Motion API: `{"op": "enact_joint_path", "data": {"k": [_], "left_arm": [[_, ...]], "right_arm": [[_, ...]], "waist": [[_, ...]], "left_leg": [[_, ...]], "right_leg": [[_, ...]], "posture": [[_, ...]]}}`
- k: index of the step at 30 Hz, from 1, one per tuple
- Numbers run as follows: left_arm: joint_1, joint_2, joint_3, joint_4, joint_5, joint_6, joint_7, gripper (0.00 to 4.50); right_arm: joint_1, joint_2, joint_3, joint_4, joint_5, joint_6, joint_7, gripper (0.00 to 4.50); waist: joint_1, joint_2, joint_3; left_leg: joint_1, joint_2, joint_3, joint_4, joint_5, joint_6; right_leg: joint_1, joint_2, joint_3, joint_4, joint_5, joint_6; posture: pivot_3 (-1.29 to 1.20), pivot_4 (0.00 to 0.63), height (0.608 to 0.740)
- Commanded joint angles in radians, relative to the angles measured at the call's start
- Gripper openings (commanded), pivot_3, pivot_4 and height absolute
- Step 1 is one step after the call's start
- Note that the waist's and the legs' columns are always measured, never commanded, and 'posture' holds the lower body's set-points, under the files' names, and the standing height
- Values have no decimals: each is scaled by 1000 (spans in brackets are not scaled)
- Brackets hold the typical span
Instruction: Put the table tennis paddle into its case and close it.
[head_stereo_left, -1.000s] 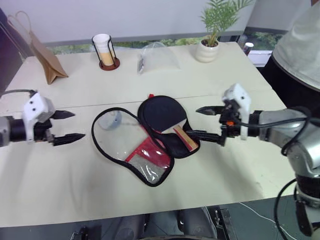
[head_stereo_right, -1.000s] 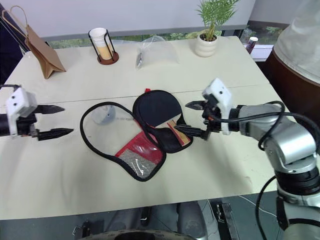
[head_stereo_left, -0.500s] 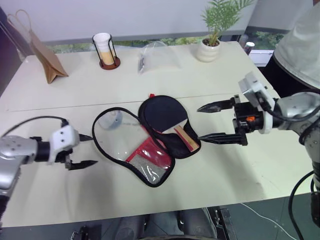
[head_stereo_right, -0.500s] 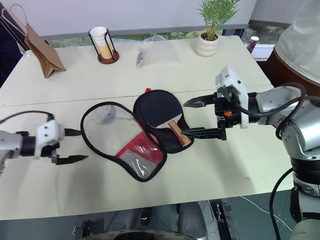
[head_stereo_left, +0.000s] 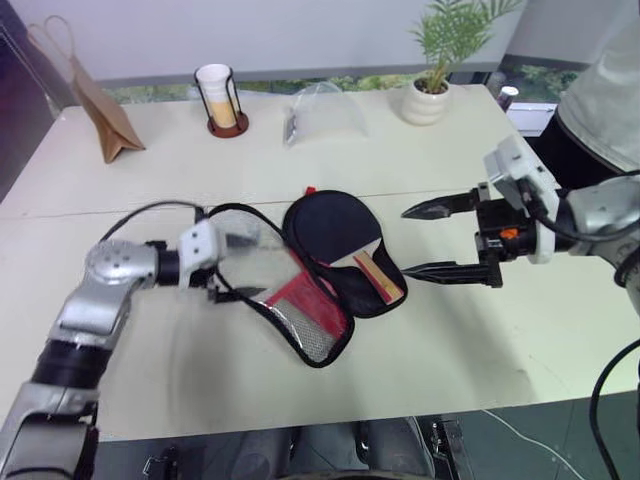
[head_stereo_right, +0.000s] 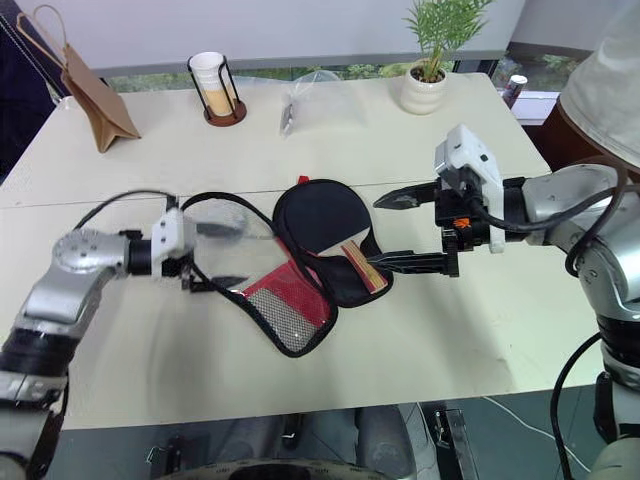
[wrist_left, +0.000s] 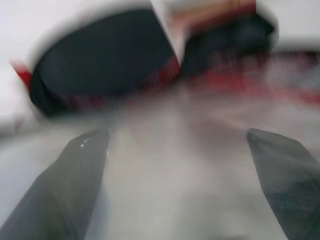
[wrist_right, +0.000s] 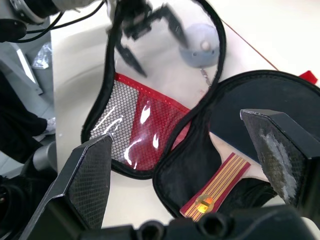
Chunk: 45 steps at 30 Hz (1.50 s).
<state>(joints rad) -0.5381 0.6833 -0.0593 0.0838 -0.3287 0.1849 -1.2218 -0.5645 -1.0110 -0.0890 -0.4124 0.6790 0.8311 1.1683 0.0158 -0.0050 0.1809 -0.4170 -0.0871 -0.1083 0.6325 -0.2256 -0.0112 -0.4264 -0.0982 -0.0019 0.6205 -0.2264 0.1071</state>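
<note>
Since the table tennis paddle (head_stereo_left: 335, 232) is already lying in the lower half of the case (head_stereo_left: 300, 290), I'm bringing the left gripper (head_stereo_left: 232, 268), jaws apart and empty, to the open flap; right gripper (head_stereo_left: 430, 240) is hovering released beside the handle.

No text, label, brand, number or sign can be read anywhere; any marks visible are too small to make out.
</note>
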Motion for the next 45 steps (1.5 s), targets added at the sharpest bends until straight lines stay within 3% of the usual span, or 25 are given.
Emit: {"op": "enact_joint_path", "data": {"k": [1,3,8,12,15,20,24,30,39,45], "left_arm": [[-158,-93,-23,108,-8,-6,3,4500],[-216,-149,-52,189,24,-42,-3,4500],[-417,-386,-153,607,175,-236,63,4500],[-481,-428,-178,776,238,-355,35,4500],[-496,-397,-134,750,194,-329,-31,4500],[-455,-309,-73,585,123,-225,-107,4500],[-326,-196,-13,272,-3,-8,-146,4500],[-135,-48,51,-38,-106,202,-116,4500],[53,167,197,-379,-314,459,-85,4500],[91,211,233,-442,-354,487,-37,4500]], "right_arm": [[7,-35,-94,-28,8,6,-52,4466],[17,-47,-120,-28,9,9,-72,4466],[80,-104,-212,-9,12,39,-106,4466],[119,-95,-201,-18,45,99,-141,4466],[98,-51,-128,29,62,161,-173,4466],[36,5,26,145,20,185,-160,4466],[-57,65,170,332,-45,190,-121,4466],[-189,156,310,587,-162,133,-40,4466],[-277,273,408,814,-284,62,62,4466],[-300,333,425,923,-348,17,105,4466]], "waist": [[4,0,0],[-1,0,0],[1,-1,0],[-16,-2,1],[-30,-2,1],[-28,-2,1],[-29,-1,1],[-29,-1,1],[-31,0,2],[-31,0,2]], "left_leg": [[0,0,0,0,0,0],[0,-1,0,2,0,0],[0,-2,1,3,-1,2],[-2,-1,3,5,-2,5],[-2,-1,2,4,-2,5],[-1,-1,2,6,-2,5],[-2,-1,2,7,-2,5],[-2,-1,1,9,-2,5],[-2,-1,0,11,-3,4],[-1,-1,0,11,-2,4]], "right_leg": [[0,0,0,0,0,1],[1,0,0,-1,2,4],[3,0,0,-1,3,5],[1,0,2,-1,3,6],[0,0,2,0,3,6],[0,1,2,2,3,5],[0,0,2,3,3,5],[-1,0,3,6,3,5],[-1,1,2,8,3,5],[0,1,2,8,3,5]], "posture": [[0,150,740],[0,150,740],[0,150,740],[0,150,740],[0,150,740],[0,150,740],[0,150,740],[0,150,740],[0,150,740],[0,150,740]]}}
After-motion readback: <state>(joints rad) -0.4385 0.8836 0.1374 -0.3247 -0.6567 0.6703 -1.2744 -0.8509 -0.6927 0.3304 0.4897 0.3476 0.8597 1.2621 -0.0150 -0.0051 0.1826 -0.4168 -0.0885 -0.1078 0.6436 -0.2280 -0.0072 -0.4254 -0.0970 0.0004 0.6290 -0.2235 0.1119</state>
